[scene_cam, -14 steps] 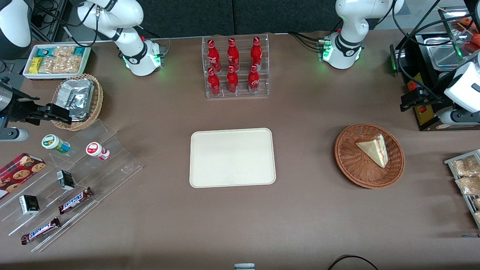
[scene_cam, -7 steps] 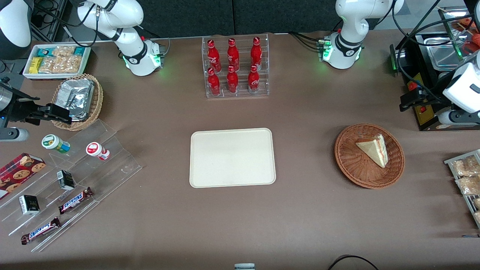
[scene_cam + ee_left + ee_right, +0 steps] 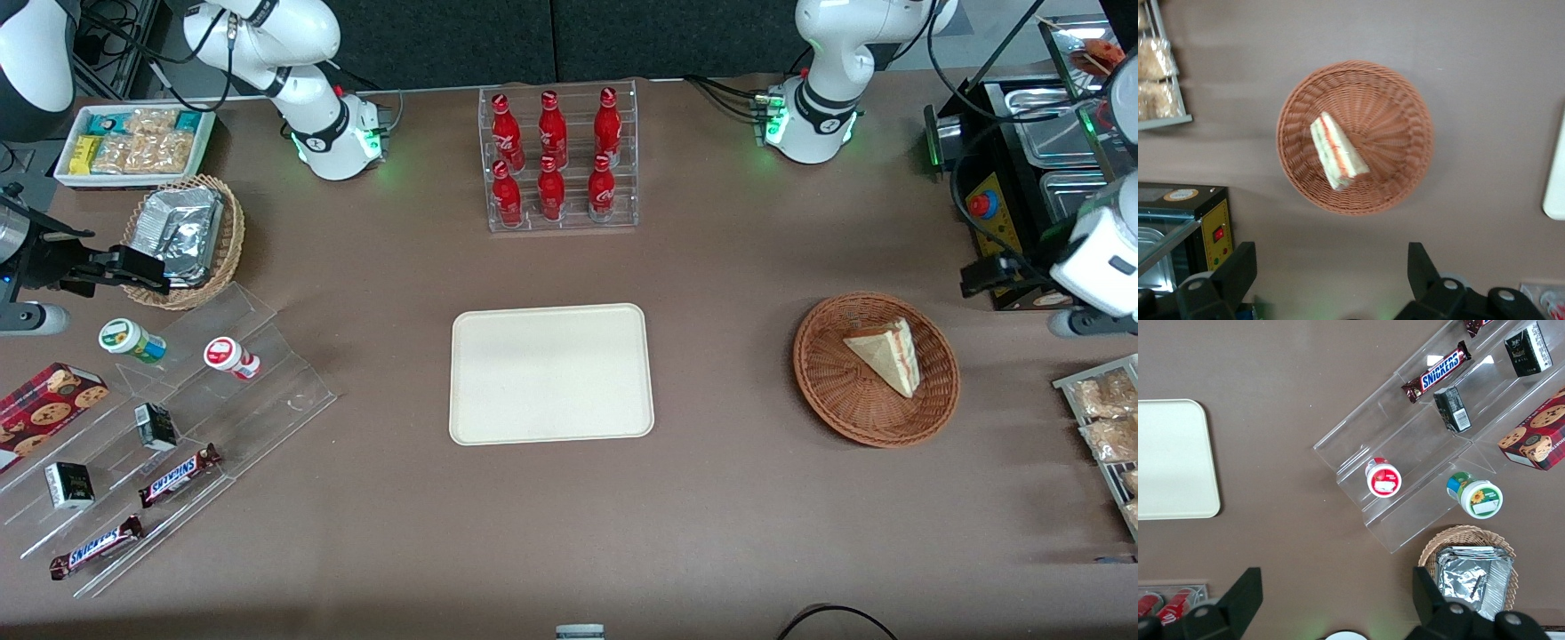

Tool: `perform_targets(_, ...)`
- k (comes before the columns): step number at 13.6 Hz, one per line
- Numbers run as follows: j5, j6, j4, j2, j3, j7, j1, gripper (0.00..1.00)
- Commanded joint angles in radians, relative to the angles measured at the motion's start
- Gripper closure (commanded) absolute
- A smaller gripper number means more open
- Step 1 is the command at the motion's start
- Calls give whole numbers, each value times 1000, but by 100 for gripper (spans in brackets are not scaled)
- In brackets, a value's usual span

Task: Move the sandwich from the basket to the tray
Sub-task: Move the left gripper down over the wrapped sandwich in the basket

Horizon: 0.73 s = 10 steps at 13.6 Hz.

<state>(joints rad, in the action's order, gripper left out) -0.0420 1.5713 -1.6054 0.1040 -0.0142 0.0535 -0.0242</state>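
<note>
- Sandwich [image 3: 882, 354]: triangular wedge lying in the basket [image 3: 836, 391], filling stripe along the edge nearer the working arm's end of the surface [image 3: 729, 498]; not yet lifted.
- Tray [image 3: 551, 373]: cream, flat, low rim, nothing on it; mid-surface, well apart from the basket, toward the parked arm's end.
- Bottle rack [image 3: 560, 160]: red bottles, farther from the front camera than the tray; outside the likely carry path.
- Basket, wrist view [image 3: 1391, 120]: round woven bowl, with the sandwich [image 3: 1337, 152] off-centre in it.
- Tool [image 3: 982, 276]: raised near the working arm's end of the surface, not over the basket; released, fingers [image 3: 1238, 267] spread, holding nothing.
- Risks, judged: soft bread may crush under a hard pinch; a grip across the wedge's taper may slip; the sloped wicker wall may catch a fingertip and drag the light basket.
</note>
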Motion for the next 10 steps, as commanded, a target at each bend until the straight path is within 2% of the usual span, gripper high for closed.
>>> perform_targets(1,45,80,-106,-21,-3,57,-71,0)
perform_targets(5,45,286,-322,-64,-3,299,-79,0)
perform_targets(8,47,497,-525,-116,-3,411,-77,0)
perform_targets(10,47,593,-609,-139,-1,500,-74,0)
